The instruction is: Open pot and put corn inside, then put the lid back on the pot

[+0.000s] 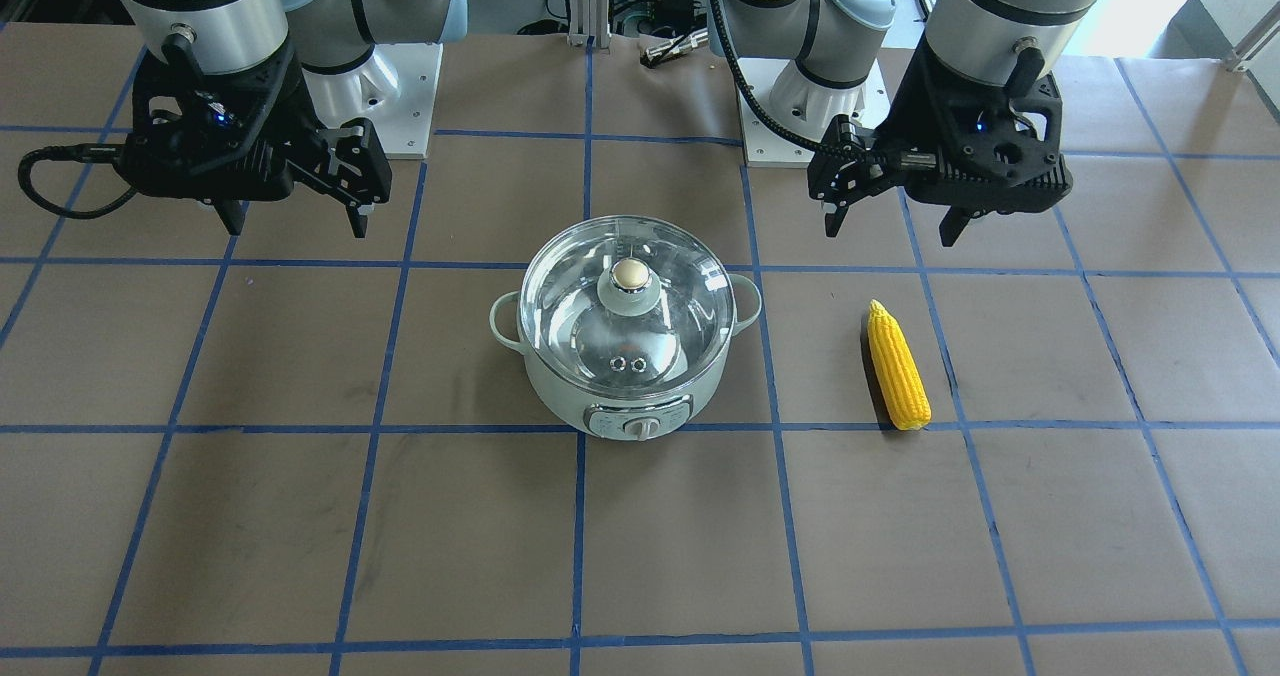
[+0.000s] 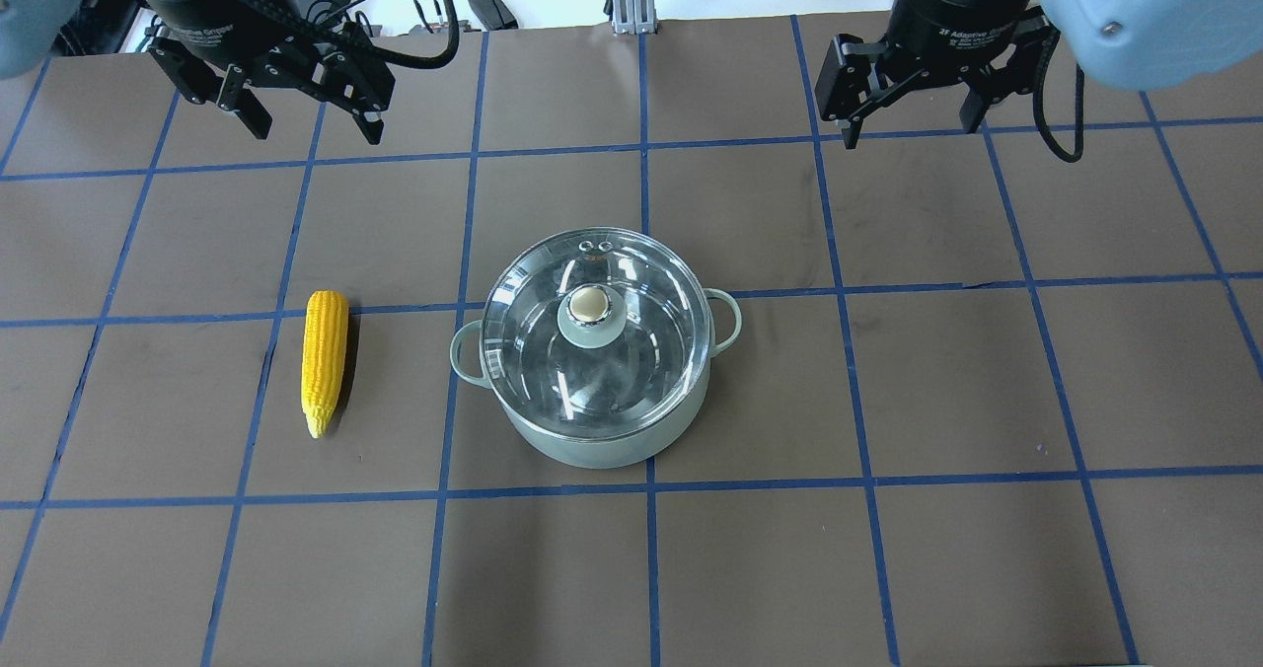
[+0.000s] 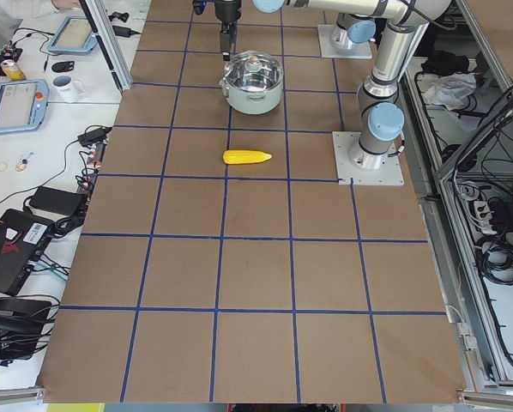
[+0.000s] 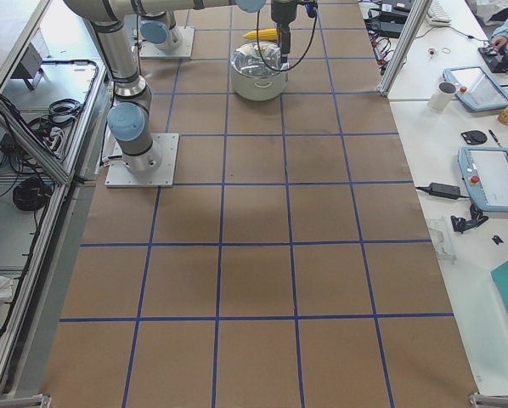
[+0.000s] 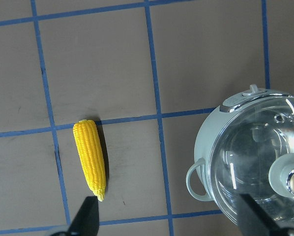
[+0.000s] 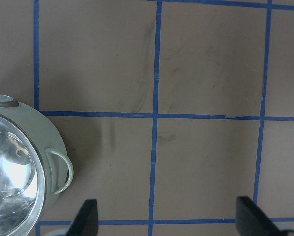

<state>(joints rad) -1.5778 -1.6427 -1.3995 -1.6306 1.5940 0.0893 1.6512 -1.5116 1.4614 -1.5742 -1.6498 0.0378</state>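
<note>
Overhead exterior: pot stands upright about mid-surface, well away from every edge and corner. Lid is seated level on it, with the knob up at centre. Dial faces the edge across from my bases. One loop handle points toward each end of the surface. Corn lies flat on the surface, on the pot's side toward my left end edge, near the pot but not touching it. Its tapered tip points toward my own edge. Blue tape lines grid the brown surface, and the corn lies just beside one, roughly parallel.

My left fingers hang high above the surface on the corn's side, spread wide and holding nothing. Left wrist-mounted view looks straight down on the corn and part of the pot, with both fingertips far apart at the frame's bottom. My right fingers hang high on the pot's other side, toward my right end edge, also spread wide and holding nothing. Right wrist-mounted view catches only the pot's rim and one handle at its left. Neither set of fingers touches pot, lid or corn.
</note>
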